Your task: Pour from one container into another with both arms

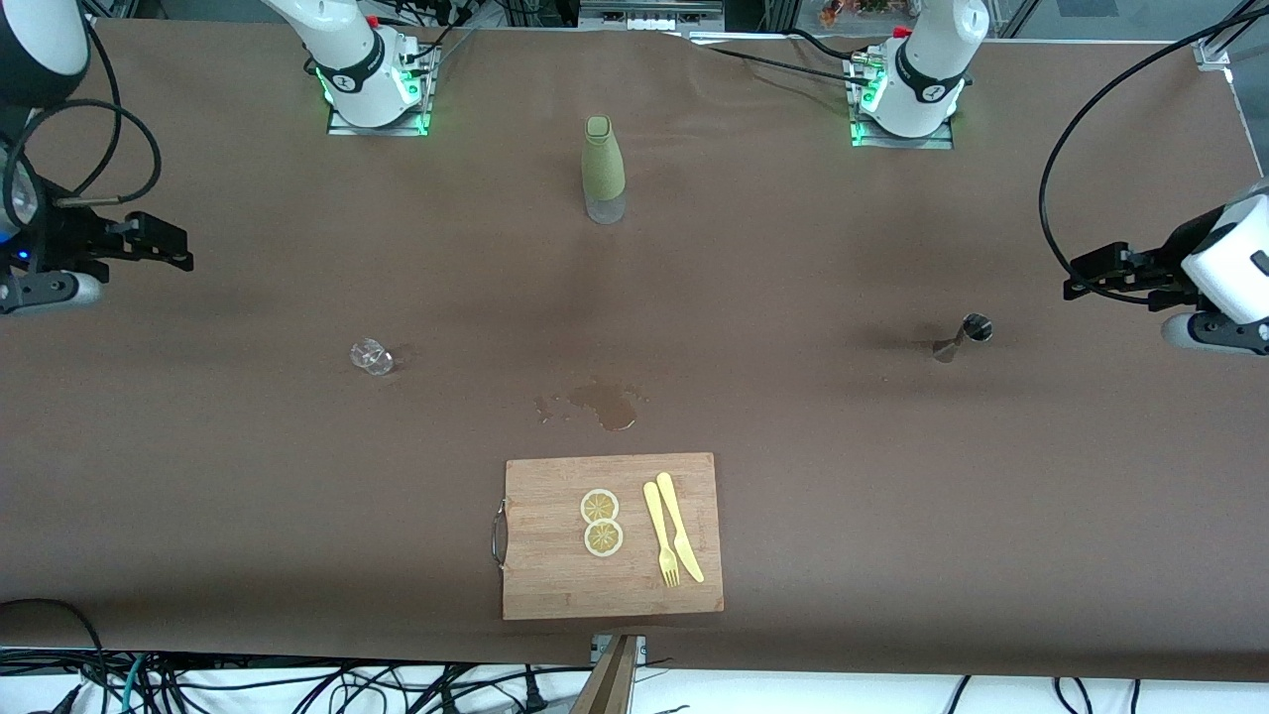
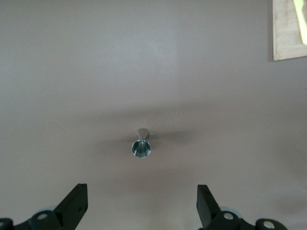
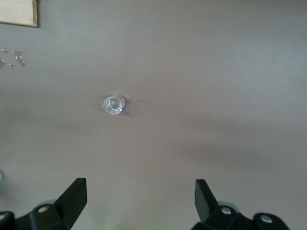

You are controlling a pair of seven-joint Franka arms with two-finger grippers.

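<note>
Both the left gripper (image 2: 141, 206) and right gripper (image 3: 140, 203) hang wide open, empty, over matte brown table covering (image 1: 892, 496), steel hourglass jigger (image 1: 964, 337) and clear glass (image 1: 372, 357) apart

Both arms were glossy white with black bands — the left arm (image 1: 927, 74) and right arm (image 1: 357, 64) had green-lit bases, red buttons, looping black cables.
</note>
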